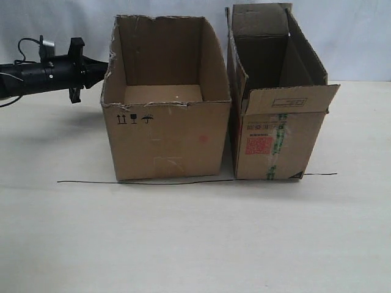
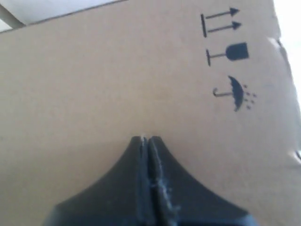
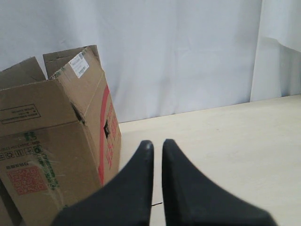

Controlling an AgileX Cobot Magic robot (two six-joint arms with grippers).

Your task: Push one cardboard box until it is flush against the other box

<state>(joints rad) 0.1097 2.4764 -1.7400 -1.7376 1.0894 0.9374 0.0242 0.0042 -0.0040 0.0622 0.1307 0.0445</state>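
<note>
The wide cardboard box (image 1: pixel 165 131) with ragged top edges stands left of centre. The taller other box (image 1: pixel 275 140), with its red label and green-striped tape, stands just to its right. Only a thin gap shows between them near the table. My left gripper (image 1: pixel 101 69) is shut, with its tips against the wide box's left wall near the top. In the left wrist view the shut left gripper (image 2: pixel 147 138) meets the cardboard box (image 2: pixel 94 84) beside the black handling symbols. My right gripper (image 3: pixel 157 142) is slightly open and empty, to the right of the other box (image 3: pixel 56 141). It is out of the exterior view.
A thin black wire (image 1: pixel 183 181) lies on the pale table (image 1: pixel 195 244) along the front of both boxes. A white curtain (image 3: pixel 188 47) hangs behind the table. The left arm (image 1: pixel 43 73) reaches in from the left edge.
</note>
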